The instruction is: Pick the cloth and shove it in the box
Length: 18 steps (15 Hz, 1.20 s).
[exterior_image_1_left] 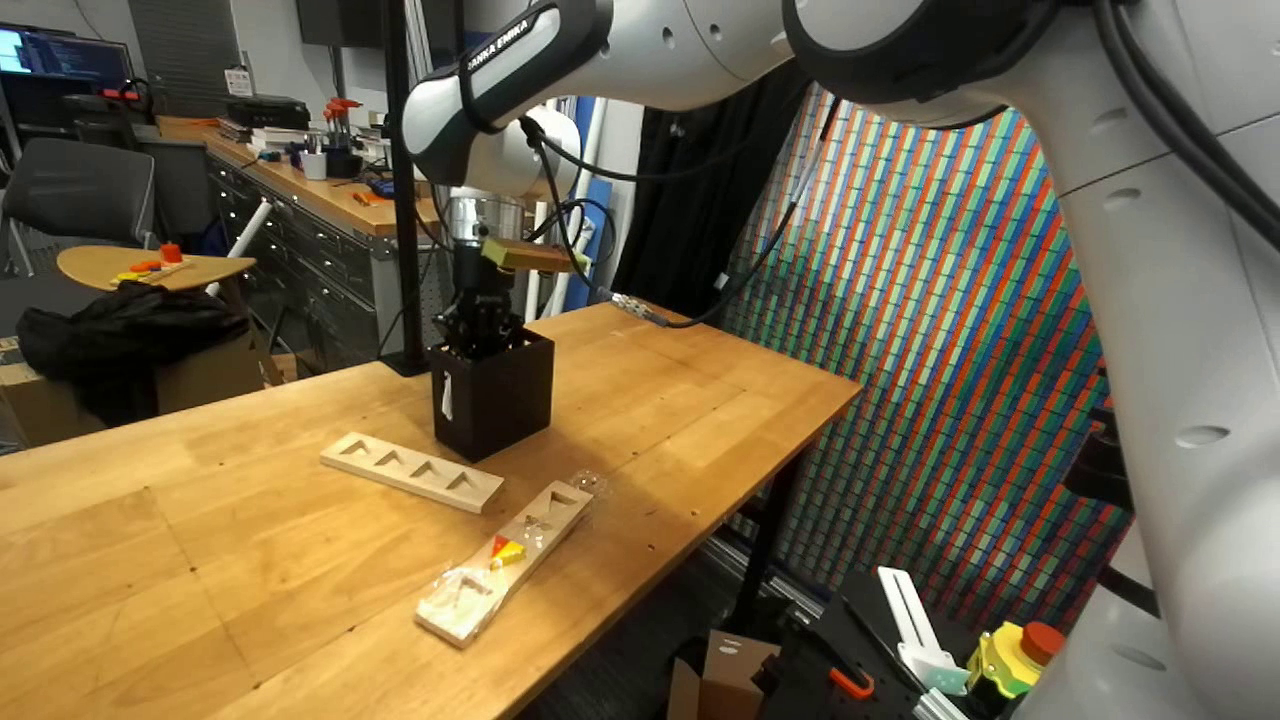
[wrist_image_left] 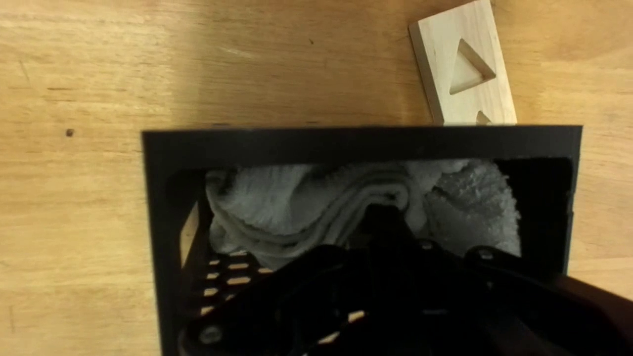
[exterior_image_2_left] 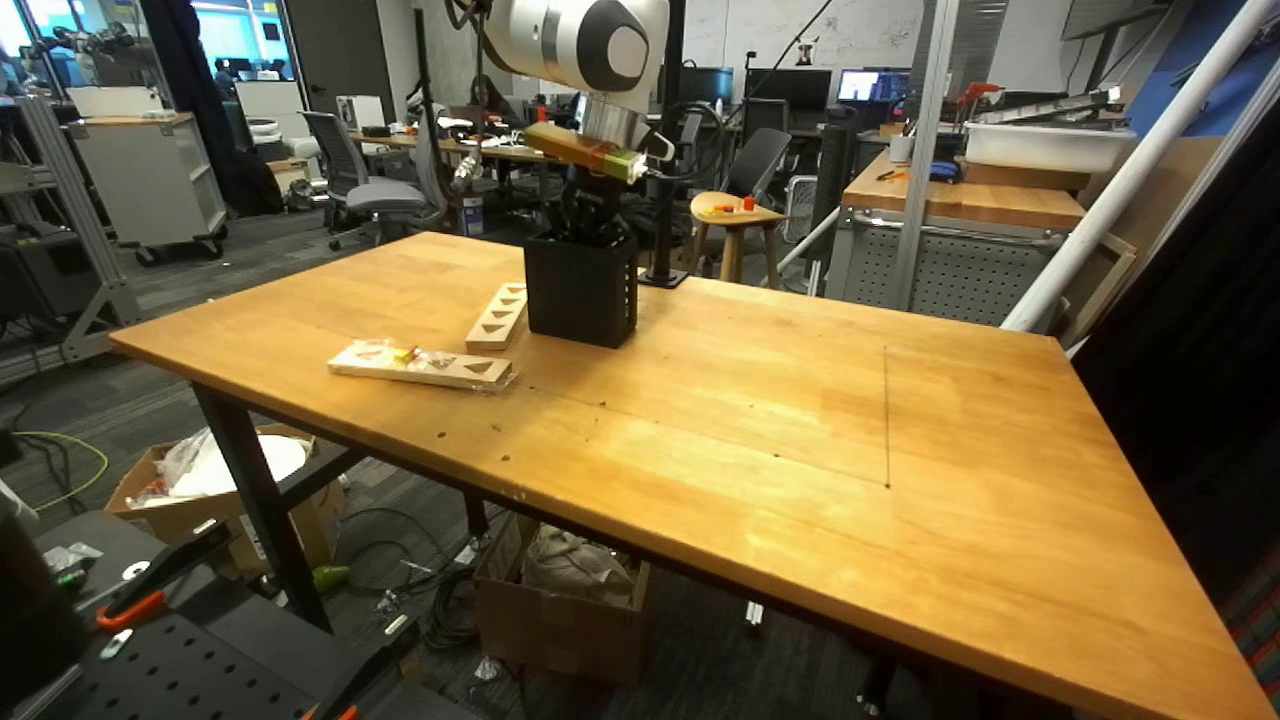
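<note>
My gripper point(wrist_image_left: 384, 213) is closed, down inside the black box point(exterior_image_1_left: 500, 398) with the white cloth point(wrist_image_left: 269, 200) (is a fold caught? I can't tell). If so, lifting could drag the cloth out.

On the arm point(exterior_image_1_left: 680, 50), above my gripper point(wrist_image_left: 385, 222), I read "FRANKA EMIKA", its start partly hidden by a black strap point(exterior_image_1_left: 466, 92). Far beyond, the monitor point(exterior_image_1_left: 80, 58) text is too small.

The black box point(exterior_image_1_left: 500, 400) hides the tip of the tool point(wrist_image_left: 386, 220) in both exterior views. In the wrist view, the tool covers part of the white towel point(wrist_image_left: 274, 202), and the bottom edge cuts off the black box.
</note>
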### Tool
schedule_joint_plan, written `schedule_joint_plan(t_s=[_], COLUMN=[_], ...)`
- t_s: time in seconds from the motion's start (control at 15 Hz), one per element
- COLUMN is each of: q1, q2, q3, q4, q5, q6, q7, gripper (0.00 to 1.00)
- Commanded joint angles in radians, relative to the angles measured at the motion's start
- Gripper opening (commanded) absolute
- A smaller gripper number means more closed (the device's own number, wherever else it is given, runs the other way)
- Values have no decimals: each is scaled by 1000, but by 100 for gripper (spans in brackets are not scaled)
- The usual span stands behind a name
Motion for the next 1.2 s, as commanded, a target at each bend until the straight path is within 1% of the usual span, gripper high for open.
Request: schedule_joint_plan(t_s=[0.0,0.53,1.13], q1=[-15,-7,25], q2=[23,-11,-92], q3=[11,3,-13], q4=[19,1,4], q5=[35,28,-39], q6=[-6,-15,-28], q7=[-13,8,33], gripper=[1,1,1])
